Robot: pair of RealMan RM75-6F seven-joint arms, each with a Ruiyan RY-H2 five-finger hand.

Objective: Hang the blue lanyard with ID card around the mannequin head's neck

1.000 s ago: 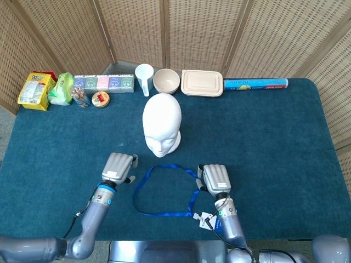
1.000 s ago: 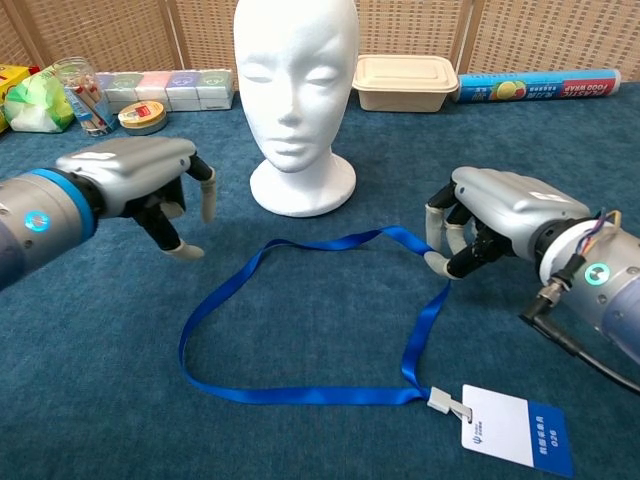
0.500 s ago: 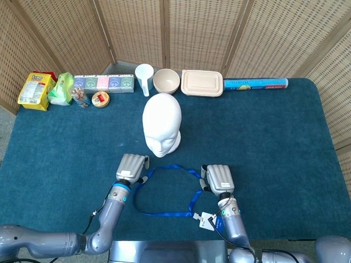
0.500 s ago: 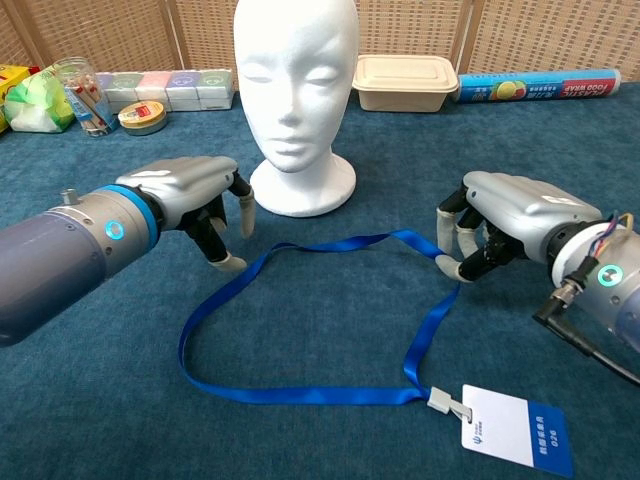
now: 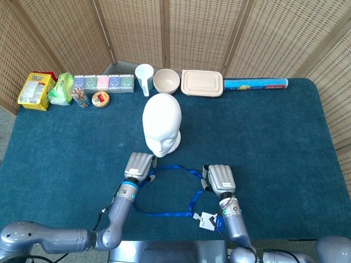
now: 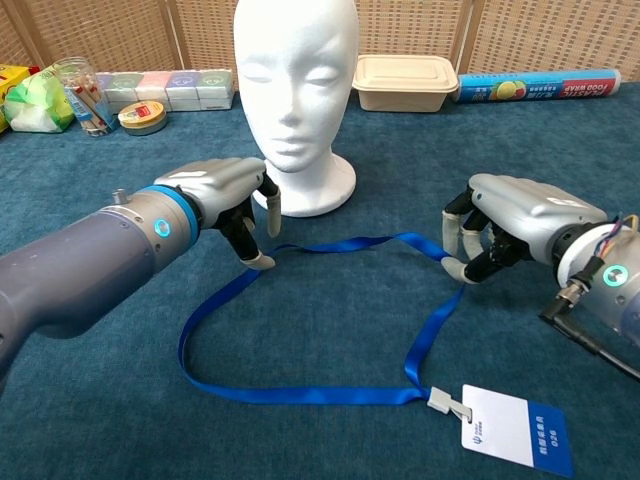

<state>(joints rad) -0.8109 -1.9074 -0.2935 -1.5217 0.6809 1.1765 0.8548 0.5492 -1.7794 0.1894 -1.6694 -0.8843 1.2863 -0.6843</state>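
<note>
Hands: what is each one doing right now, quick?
Left hand: open, fingertips at the lanyard, no grip visible.
Right hand: closed, fingers pinching the strap.

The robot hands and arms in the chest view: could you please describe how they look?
Both arms are grey metallic with a wrist ring, blue on the left and white on the right, and a glowing teal light. The left robot hand and right robot hand have silver backs, dark fingers and pale tips. Black cables run along the right wrist.
</note>
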